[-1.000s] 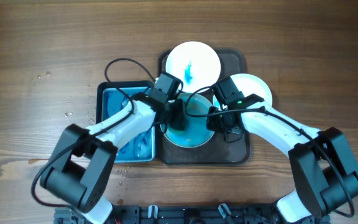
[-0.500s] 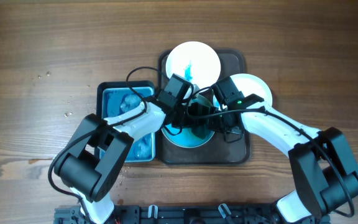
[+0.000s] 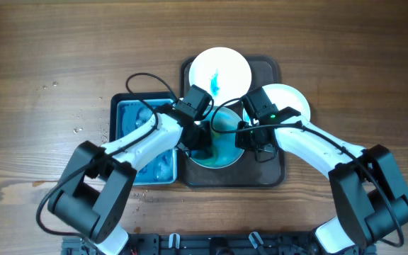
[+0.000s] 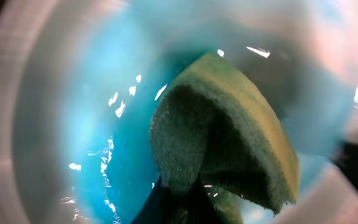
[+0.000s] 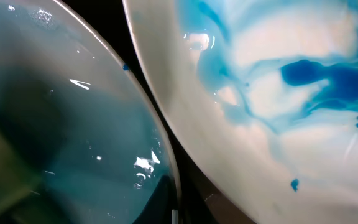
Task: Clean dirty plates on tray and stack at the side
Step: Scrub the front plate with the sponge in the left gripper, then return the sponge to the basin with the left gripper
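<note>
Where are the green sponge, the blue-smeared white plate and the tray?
green sponge [image 4: 229, 134], left wrist view, its middle.
blue-smeared white plate [image 3: 220, 73], overhead view, its centre.
tray [image 3: 232, 177], overhead view, bare front strip.

Both arms share one build: smooth white shells on the long links and chunky black housings at the joints. The left arm [image 3: 137, 145] trails a thin black cable [image 3: 147, 73] that loops up and left of the frame's centre. The right arm [image 3: 317, 145] shows a small green light [image 3: 269, 113] on its black wrist block. The left pincer [image 4: 176, 202] is black, at the bottom edge of its wrist view.
</note>
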Robot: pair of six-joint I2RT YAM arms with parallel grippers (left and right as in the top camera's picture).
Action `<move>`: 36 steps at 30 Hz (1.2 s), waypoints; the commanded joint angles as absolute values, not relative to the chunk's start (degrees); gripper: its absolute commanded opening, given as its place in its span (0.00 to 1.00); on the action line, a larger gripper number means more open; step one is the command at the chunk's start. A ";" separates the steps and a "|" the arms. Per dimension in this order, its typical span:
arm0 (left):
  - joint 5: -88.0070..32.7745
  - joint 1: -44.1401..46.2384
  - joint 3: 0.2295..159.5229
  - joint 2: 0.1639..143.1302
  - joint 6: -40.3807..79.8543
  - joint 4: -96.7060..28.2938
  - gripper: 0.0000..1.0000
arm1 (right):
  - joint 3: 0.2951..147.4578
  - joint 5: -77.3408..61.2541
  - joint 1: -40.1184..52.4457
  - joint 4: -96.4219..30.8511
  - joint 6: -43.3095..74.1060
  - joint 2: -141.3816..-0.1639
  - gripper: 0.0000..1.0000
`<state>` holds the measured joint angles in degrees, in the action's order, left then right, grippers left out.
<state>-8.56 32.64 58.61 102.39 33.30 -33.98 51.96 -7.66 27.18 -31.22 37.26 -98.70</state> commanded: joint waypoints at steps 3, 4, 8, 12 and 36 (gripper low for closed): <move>14.83 31.48 56.12 100.44 32.71 -37.69 0.04 | 49.76 -1.45 26.79 -32.40 36.10 -102.54 0.04; 14.87 31.48 56.21 100.07 33.43 -38.11 0.04 | 49.76 -1.45 26.79 -32.40 36.12 -102.54 0.04; 13.02 31.48 57.14 96.95 38.13 -41.87 0.04 | 49.76 -1.45 26.79 -32.40 36.01 -102.54 0.04; 6.13 31.48 57.28 91.96 38.20 -41.82 0.04 | 49.76 -1.43 26.79 -32.40 35.97 -102.54 0.04; 1.74 13.21 44.49 80.66 29.02 -43.79 0.04 | 49.76 -3.81 26.79 -30.52 28.10 -102.54 0.04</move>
